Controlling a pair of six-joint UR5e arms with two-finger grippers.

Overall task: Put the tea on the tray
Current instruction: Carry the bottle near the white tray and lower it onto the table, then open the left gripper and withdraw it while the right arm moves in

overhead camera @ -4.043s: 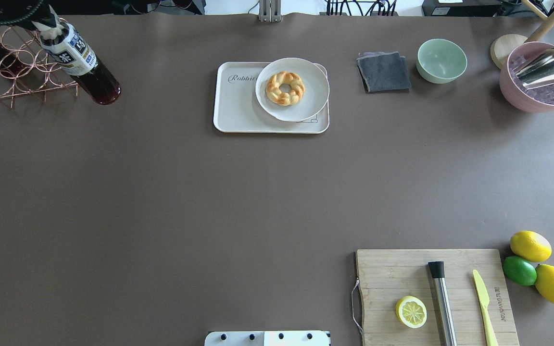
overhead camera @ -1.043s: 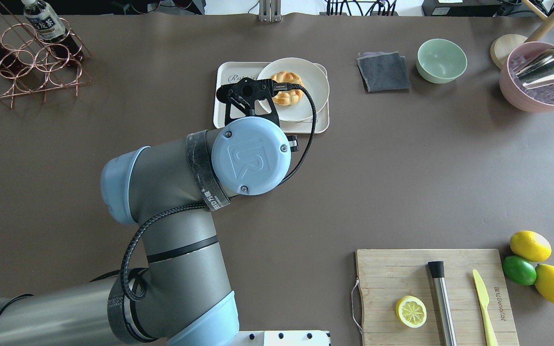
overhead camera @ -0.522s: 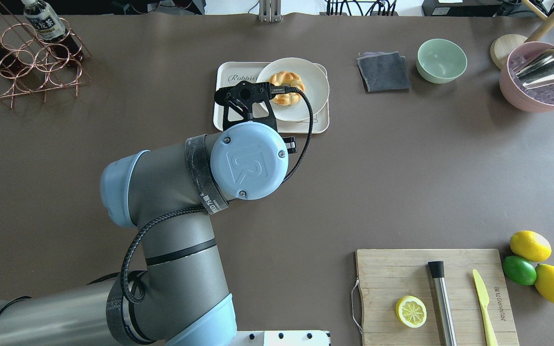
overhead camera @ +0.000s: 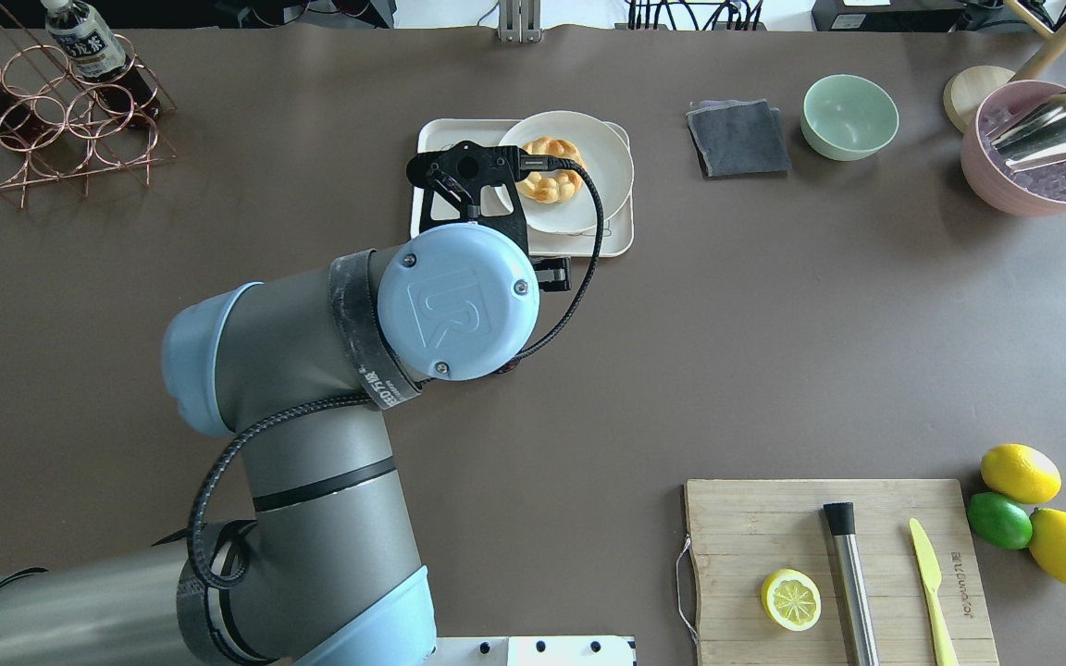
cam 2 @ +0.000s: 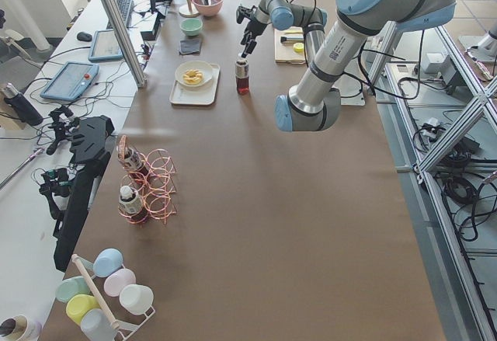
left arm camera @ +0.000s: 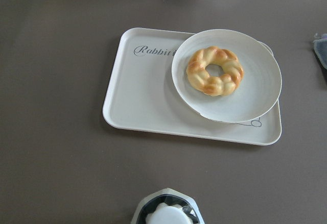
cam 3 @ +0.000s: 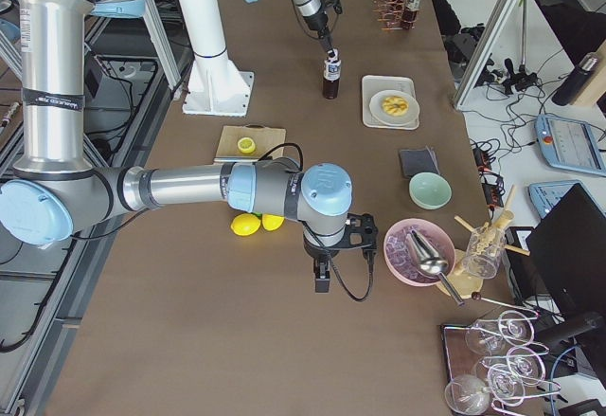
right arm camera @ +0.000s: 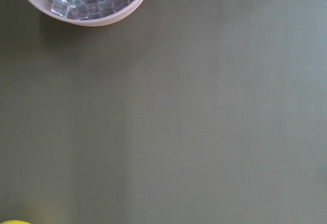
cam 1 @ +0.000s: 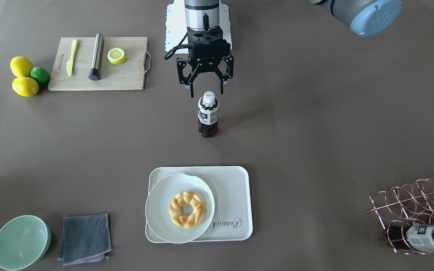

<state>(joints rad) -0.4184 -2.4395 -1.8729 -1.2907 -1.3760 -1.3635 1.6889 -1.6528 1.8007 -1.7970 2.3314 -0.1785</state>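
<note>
Near the middle of the bench, a little toward the robot's edge, we find the tea standing upright on the bare surface with its white cap on. It is well short of the tray, which lies toward the operators' edge. The left gripper hangs just over the cap with its fingers spread wide, one tip showing to each side of it and, as far as we can tell, touching nothing. The left wrist view has the cap right below the camera and the tray beyond. Of the right gripper we can say only that it hovers near the pink bowl of ice at the robot's right end of the bench; whether its fingers are wide or narrow we cannot tell. We judge the step in hand to be the withdrawal, with the carry from the rack and the release already done. The next move, as we read it, calls for taking the open fingers clear of the cap so the tall, narrow bottle does not tip, leaving it standing where it is. The round plate with its braided pastry fills one half of the tray. So we would aim for the bare half bearing the "Rabbit" script, inside the raised rim and clear of the plate.
</note>
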